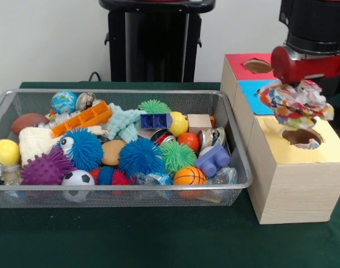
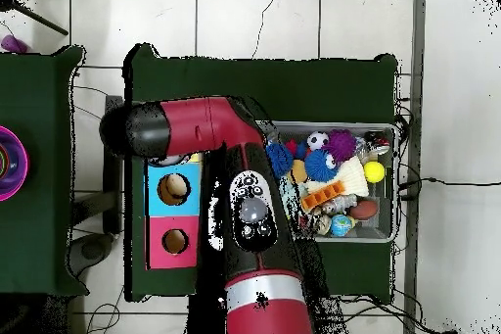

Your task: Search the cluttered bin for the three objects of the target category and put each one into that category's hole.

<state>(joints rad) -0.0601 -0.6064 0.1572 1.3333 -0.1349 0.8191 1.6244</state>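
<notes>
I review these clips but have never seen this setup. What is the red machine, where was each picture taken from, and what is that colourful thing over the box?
The red machine is a robot arm ending in a gripper. One picture looks across the table at it; the other looks straight down from above. On the green table sits a wire bin full of toys: spiky balls, a small basketball, a soccer ball, blocks. Beside it stands a wooden box with red, blue and yellow tops, each with a hole. A crumpled multicoloured wrapper hangs at the gripper, above the yellow hole. The fingers are hidden.
</notes>
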